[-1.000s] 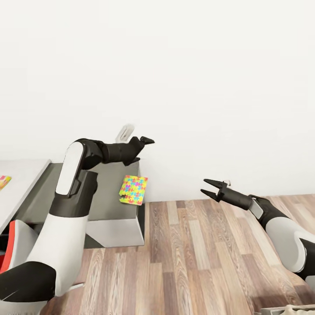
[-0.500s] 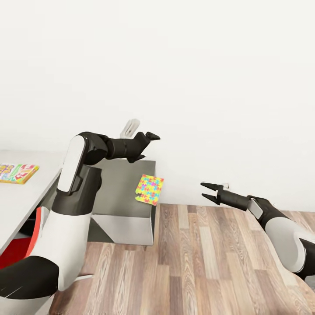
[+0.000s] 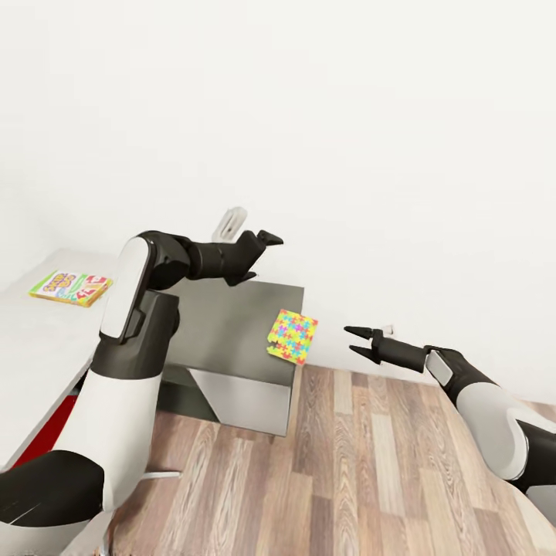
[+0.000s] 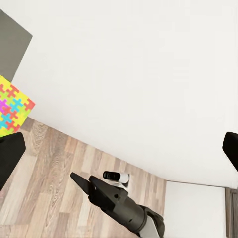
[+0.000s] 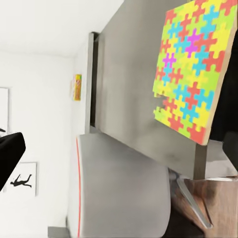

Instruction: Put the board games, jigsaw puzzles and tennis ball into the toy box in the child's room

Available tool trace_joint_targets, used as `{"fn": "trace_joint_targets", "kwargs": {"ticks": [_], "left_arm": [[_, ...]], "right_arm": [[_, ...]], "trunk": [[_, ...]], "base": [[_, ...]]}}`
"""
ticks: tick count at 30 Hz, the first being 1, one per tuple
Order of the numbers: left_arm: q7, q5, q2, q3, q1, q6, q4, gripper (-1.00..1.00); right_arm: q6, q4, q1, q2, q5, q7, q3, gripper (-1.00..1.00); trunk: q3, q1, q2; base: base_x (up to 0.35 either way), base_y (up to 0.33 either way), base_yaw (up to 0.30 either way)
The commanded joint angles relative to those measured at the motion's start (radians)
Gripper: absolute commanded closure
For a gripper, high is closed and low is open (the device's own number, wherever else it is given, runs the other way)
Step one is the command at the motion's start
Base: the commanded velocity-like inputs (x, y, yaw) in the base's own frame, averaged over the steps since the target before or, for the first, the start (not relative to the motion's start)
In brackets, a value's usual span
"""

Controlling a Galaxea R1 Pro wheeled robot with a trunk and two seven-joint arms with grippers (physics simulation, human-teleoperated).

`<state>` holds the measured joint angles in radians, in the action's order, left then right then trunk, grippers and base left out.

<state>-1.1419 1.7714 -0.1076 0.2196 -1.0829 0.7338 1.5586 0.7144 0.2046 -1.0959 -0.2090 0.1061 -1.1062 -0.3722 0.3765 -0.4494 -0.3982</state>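
Grey and smooth, the L-shaped bench (image 3: 232, 324) sits at about 9 o'clock in the head view. One flat jigsaw puzzle square of yellow, blue, pink and orange pieces (image 3: 293, 337) lies at its corner edge. A thin board game box with a yellow, green and red cover (image 3: 71, 287) lies far back on the bench, at 10 o'clock.

Bent at the elbow, the left arm lifts high, and its black left jaws (image 3: 261, 245) hang above the bench, spread apart. The right arm reaches low over the wood-plank floor (image 3: 371, 479). Its black right jaws (image 3: 357, 343) are spread too, pointing at the puzzle, just beside it.

The right wrist view shows the puzzle up close, with one piece gone from its edge. It also shows a black runner picture (image 5: 21, 181) on the white wall. The left wrist view cuts the puzzle off at the picture's edge.
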Motion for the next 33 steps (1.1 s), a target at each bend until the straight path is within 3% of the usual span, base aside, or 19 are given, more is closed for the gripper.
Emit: {"fn": "trace_joint_targets", "kwargs": {"ticks": [1, 11, 22, 33], "left_arm": [[-0.009, 0.007, -0.001, -0.001, -0.004, 0.004, 0.0, -1.0], [-0.01, 0.007, -0.002, 0.001, -0.022, 0.002, 0.0, -1.0], [-0.01, 0.007, -0.003, 0.001, -0.036, 0.001, 0.001, -1.0], [-0.01, 0.005, -0.003, 0.002, -0.038, 0.001, 0.0, -1.0]], "right_arm": [[0.007, 0.0, -0.001, -0.001, 0.011, 0.004, 0.004, -1.0], [0.004, 0.001, 0.0, -0.005, 0.012, 0.003, 0.002, -1.0], [0.004, 0.001, 0.003, -0.013, 0.012, -0.088, 0.0, -1.0], [0.005, 0.001, 0.005, -0.036, 0.013, -0.121, 0.0, -1.0]], "trunk": [[0.001, -0.001, -0.002], [-0.007, -0.001, -0.002], [-0.014, -0.001, -0.002], [-0.016, -0.001, -0.002]], "base": [[0.0, 0.0, 0.261], [0.0, 0.0, 0.262], [0.0, 0.0, 0.259], [0.0, 0.0, 0.124]]}}
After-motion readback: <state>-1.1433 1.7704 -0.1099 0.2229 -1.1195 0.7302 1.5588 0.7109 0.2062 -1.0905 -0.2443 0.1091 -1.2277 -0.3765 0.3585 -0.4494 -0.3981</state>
